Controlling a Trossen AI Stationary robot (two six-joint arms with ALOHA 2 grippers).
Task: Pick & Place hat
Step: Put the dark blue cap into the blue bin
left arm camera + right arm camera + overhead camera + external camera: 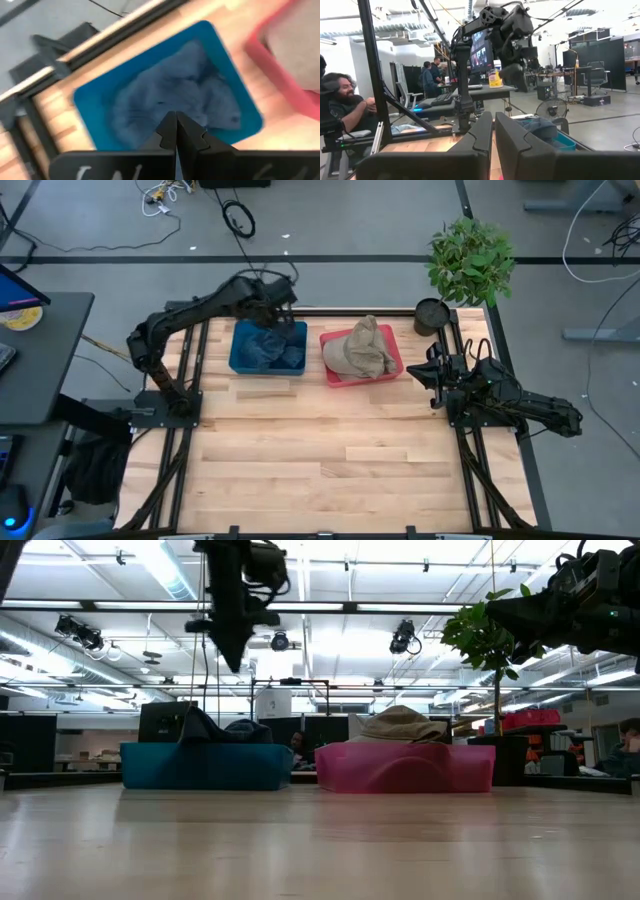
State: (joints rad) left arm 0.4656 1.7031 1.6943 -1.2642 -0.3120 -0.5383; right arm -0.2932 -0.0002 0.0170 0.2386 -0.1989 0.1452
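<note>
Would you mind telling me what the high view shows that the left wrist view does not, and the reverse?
Only the high view shows the potted green plant, the right end effector waiting at the table's right edge, and the crumpled tan fabric hat whole. Only the left wrist view shows the left end effector shut and empty. Both show the blue plastic bin holding dark blue cloth, beside the red plastic bin.

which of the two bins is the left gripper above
The blue bin, holding the dark blue hat. The left gripper, shut and empty, hangs over it; the red bin with the tan hat sits beside it.
</note>
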